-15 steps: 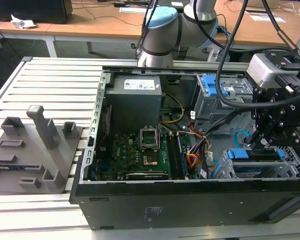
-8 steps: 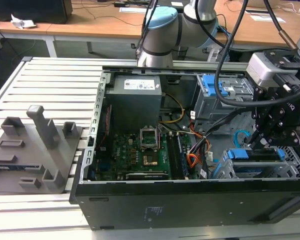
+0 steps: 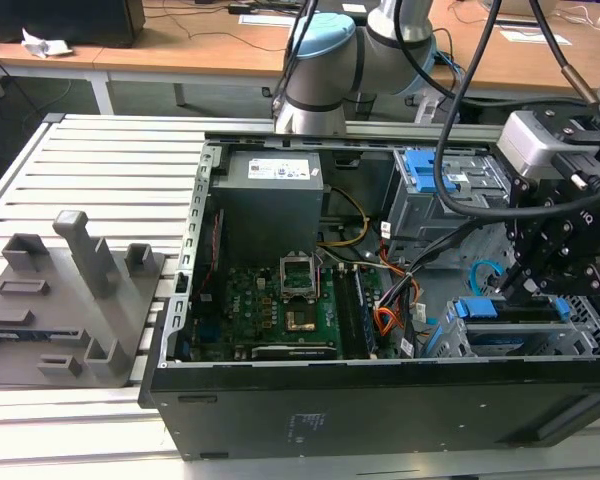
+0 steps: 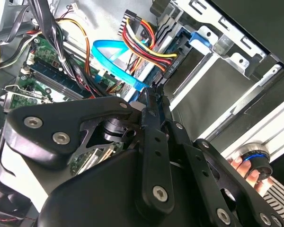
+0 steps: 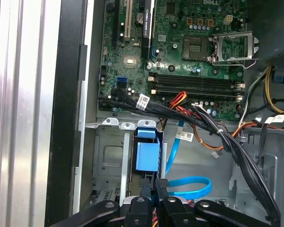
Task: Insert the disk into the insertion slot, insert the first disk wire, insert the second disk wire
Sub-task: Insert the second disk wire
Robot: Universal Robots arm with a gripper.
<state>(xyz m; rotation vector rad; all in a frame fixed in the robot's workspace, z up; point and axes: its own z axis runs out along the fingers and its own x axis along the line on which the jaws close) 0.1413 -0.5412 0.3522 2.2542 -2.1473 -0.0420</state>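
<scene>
Second wrist view showed the pincer (image 4: 154,92) with its fingers pressed together at the back edge of the disk (image 4: 149,71), nipping what looked like a small black plug there. The disk (image 5: 146,156) sat inside the insertion slot (image 5: 109,156). The first disk wire (image 4: 144,42) ran to the disk's rear. The second disk wire (image 5: 191,187) looped just beside the pincer (image 5: 154,187). Beyond lay the motherboard (image 5: 180,52).

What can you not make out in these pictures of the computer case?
Plug end of the flat light-blue cable: second wrist view, behind the black gripper.
Silver hard drive in its blue carrier: first wrist view, lower end behind the gripper.
Silver perforated drive cage: exterior view, cut by the right edge.
</scene>
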